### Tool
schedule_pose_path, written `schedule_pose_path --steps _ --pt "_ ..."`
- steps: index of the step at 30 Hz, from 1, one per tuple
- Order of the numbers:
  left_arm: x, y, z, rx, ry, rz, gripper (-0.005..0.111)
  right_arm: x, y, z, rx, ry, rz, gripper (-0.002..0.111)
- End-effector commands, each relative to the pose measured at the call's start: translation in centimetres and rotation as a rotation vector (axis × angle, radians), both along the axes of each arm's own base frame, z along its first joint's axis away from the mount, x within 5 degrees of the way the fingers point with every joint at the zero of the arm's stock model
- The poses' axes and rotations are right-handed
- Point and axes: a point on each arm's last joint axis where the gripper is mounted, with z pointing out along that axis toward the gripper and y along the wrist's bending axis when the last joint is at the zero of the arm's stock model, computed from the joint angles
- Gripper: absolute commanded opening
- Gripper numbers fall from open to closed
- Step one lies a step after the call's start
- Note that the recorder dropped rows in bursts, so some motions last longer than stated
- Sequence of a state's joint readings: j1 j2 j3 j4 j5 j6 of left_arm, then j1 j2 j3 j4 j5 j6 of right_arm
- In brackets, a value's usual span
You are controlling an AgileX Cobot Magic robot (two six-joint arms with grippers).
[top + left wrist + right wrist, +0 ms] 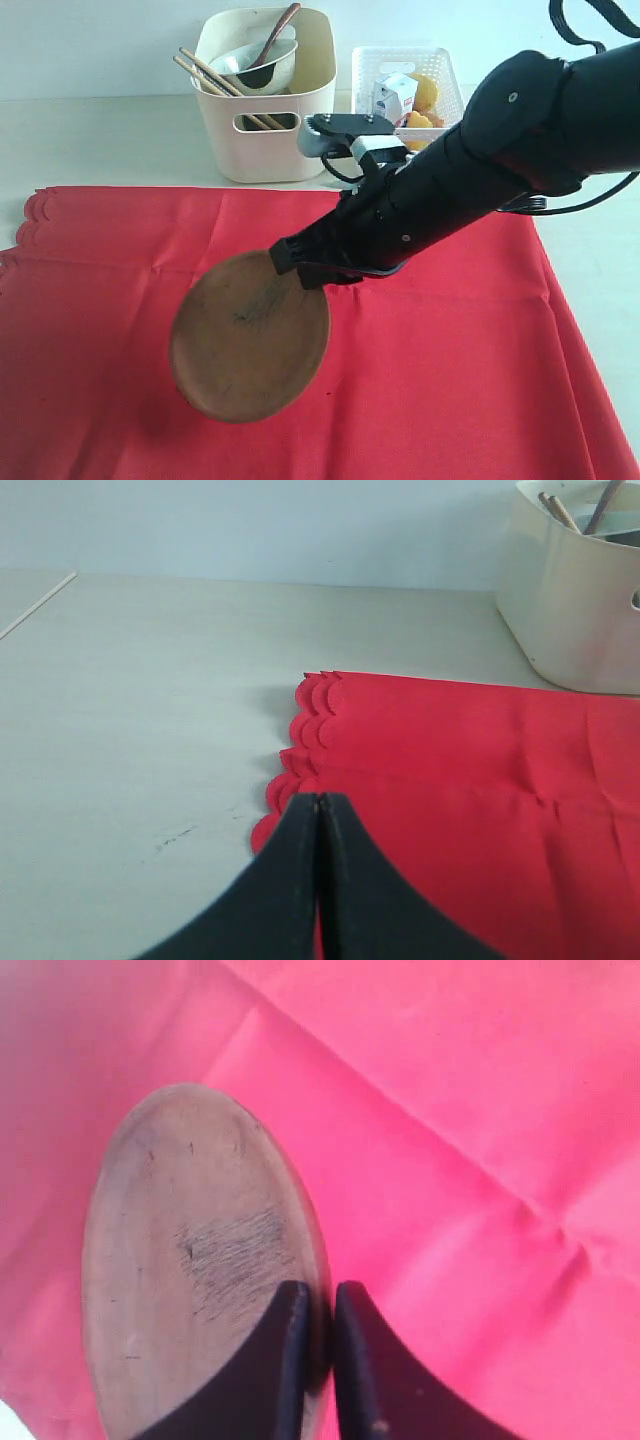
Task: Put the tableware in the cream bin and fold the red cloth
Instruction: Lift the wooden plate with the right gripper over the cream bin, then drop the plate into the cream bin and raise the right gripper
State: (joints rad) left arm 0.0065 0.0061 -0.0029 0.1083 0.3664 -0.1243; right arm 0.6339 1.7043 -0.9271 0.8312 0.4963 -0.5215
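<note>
Brown plate [250, 335] tilted, rim pinched in right pincer [322, 1290] (over red cloth [450, 380])

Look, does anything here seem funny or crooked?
The round brown plate hangs tilted over the red cloth, pinched by its rim in the right tool, and its face shows dark scratch marks. The chopsticks lean out over the rim of the cream bin. Nothing is spilled.
</note>
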Motion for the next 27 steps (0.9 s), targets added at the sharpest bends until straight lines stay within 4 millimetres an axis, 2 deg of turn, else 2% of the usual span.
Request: schedule_pose_path --steps 1,5,7,12,14,17,19,21,22,27 --pt "0.0 0.0 0.0 0.000 -0.010 -0.008 0.000 1.2 0.1 2.4 0.094 -0.063 -0.054 0.000" --pt "0.0 0.0 0.0 0.000 -0.010 -0.008 0.000 4.1 -0.7 5.2 0.180 -0.118 -0.147 0.000" --pt "0.0 0.0 0.0 0.000 -0.010 -0.008 0.000 6.1 -1.5 7.2 0.229 -0.184 -0.220 0.000" --pt "0.0 0.0 0.0 0.000 -0.010 -0.008 0.000 11.8 -3.9 10.7 0.323 -0.318 -0.403 0.000" --pt "0.0 0.0 0.0 0.000 -0.010 -0.008 0.000 15.6 -4.6 10.4 0.354 -0.326 -0.465 0.000" --pt "0.0 0.0 0.0 0.000 -0.010 -0.008 0.000 20.9 -4.8 7.8 0.426 -0.282 -0.572 0.000" --pt "0.0 0.0 0.0 0.000 -0.010 -0.008 0.000 23.1 -4.3 6.6 0.497 -0.243 -0.609 0.000" --pt "0.0 0.0 0.0 0.000 -0.010 -0.008 0.000 24.1 -3.8 5.5 0.500 -0.232 -0.590 0.002" --pt "0.0 0.0 0.0 0.000 -0.010 -0.008 0.000 24.3 -3.7 5.3 0.499 -0.234 -0.593 0.007" --pt "0.0 0.0 0.0 0.000 -0.010 -0.008 0.000 24.0 -3.5 5.2 0.461 -0.236 -0.531 0.051"
